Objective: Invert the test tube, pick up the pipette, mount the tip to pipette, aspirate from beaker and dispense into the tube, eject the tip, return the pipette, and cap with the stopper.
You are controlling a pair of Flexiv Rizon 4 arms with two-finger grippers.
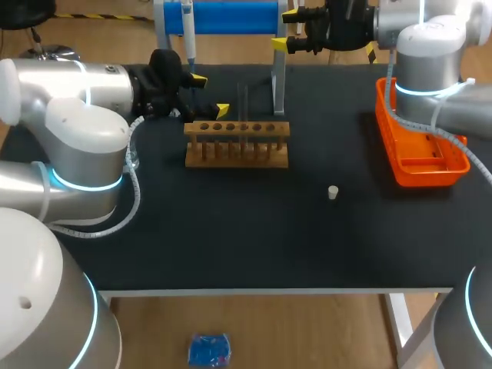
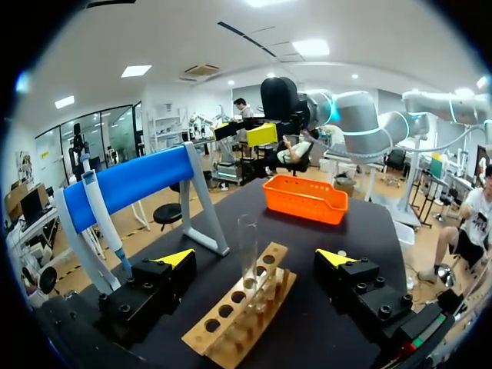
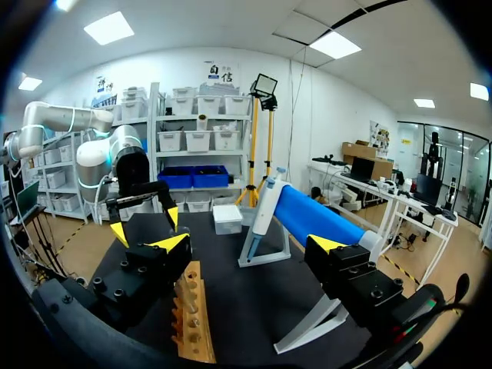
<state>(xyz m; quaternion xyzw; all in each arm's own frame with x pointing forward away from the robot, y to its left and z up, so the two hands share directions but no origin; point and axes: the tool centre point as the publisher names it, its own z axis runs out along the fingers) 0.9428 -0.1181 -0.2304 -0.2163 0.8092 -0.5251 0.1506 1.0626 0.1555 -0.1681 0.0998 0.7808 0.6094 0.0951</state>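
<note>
While the test tube (image 2: 247,238) stands in the wooden rack (image 1: 237,146), the left gripper (image 1: 211,94) (near it) and right gripper (image 1: 286,29) are held released. The stopper (image 1: 333,192) is seen apart from the rack.

Looking down from above and behind onto the whole counter (image 1: 231,231), taking in the rack (image 1: 237,144) from well off. Sitting low behind the left tool (image 2: 255,257), close over the rack, facing along it toward the tray (image 2: 300,207) and the right tool (image 2: 242,131). Riding behind the right tool, facing back past the stand (image 3: 307,219) toward the left tool. Sharing rack and stand across all three views; catching the opposite tool in each wrist view.
</note>
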